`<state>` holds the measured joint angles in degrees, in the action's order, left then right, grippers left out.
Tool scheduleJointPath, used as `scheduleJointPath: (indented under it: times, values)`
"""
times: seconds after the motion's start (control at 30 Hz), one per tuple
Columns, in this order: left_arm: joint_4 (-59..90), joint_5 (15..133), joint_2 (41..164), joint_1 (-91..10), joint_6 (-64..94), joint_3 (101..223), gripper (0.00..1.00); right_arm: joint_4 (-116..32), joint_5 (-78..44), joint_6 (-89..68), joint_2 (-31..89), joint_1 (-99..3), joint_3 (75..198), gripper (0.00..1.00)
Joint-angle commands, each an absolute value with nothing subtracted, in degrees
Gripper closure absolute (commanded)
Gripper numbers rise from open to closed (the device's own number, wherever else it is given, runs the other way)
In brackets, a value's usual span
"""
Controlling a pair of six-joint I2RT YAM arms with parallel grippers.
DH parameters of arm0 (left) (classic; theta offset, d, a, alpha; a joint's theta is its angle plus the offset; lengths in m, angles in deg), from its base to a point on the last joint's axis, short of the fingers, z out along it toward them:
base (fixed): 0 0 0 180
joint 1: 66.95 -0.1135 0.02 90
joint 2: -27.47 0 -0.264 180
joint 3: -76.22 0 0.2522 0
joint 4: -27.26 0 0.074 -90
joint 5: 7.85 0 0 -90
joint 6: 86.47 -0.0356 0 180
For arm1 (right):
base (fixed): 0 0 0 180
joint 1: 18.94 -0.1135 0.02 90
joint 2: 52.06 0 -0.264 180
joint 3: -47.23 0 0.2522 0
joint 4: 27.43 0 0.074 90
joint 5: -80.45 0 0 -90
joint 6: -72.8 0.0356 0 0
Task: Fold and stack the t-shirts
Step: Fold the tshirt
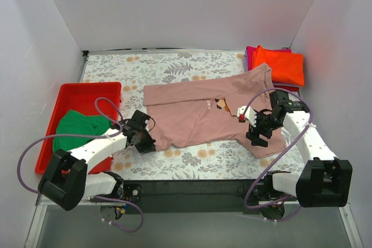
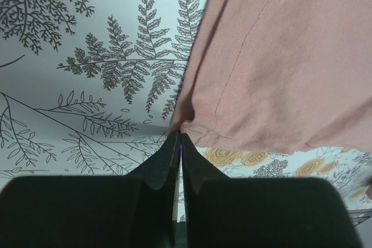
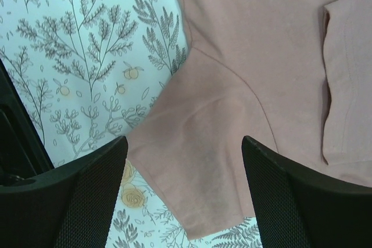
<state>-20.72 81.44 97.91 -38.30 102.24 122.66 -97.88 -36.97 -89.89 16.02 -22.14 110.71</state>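
Left black two-finger gripper is pinching shut on the hem corner of the dusty-pink cloth t-shirt on the floral table; right gripper is hovering wide over its sleeve. Green cloth tee is lying in the red plastic tray.

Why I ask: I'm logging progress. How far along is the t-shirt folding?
Done: orange tee and magenta tee lie folded, stacked far right. In hand: pink tee; left gripper shut on its hem, right gripper open above a sleeve. Remaining: green tee bunched in the red tray.
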Motion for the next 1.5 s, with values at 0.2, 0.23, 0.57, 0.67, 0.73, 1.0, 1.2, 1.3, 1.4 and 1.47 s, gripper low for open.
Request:
scheduleJointPath:
  times: [0.2,0.23,0.57,0.67,0.73,1.0,1.2,1.3,1.4,1.47]
  values:
    - [-22.8,84.2,90.8,-38.0,100.4,122.8,1.0,-107.7,-24.0,-101.9,19.6,-21.1,109.5,0.22]
    - [-22.8,84.3,90.4,-38.1,100.5,122.8,1.0,-107.7,-22.2,-102.4,19.5,-21.1,108.9,0.24]
    - [-22.1,83.6,89.9,-38.1,99.4,122.4,1.0,-103.1,-26.7,-95.5,24.7,-25.6,103.5,0.26]
    - [-21.7,83.3,89.6,-38.1,98.9,122.6,1.0,-97.1,-24.8,-91.6,25.3,-27.1,100.6,0.27]
    - [-21.5,83.4,89.1,-38.1,98.9,122.6,1.0,-93.7,-23.4,-89.1,25.9,-28.2,99.8,0.31]
    - [-21.8,83.6,87.9,-38.1,99.0,122.3,1.0,-88.5,-18.8,-85.5,25.4,-29.3,99.0,0.71]
    - [-22.0,84.3,88.3,-38.1,98.6,122.8,1.0,-91.7,-14.5,-85.1,25.3,-31.6,106.5,0.84]
    - [-21.9,84.3,88.6,-38.0,98.6,123.0,1.0,-91.9,-12.6,-83.4,27.6,-36.6,112.2,0.91]
    - [-21.9,84.3,88.6,-38.1,98.8,123.1,1.0,-91.7,-11.0,-80.2,32.2,-41.9,118.0,0.94]
    - [-21.8,84.3,88.5,-38.1,98.8,122.9,1.0,-91.7,-10.4,-78.6,36.2,-44.2,122.7,0.94]
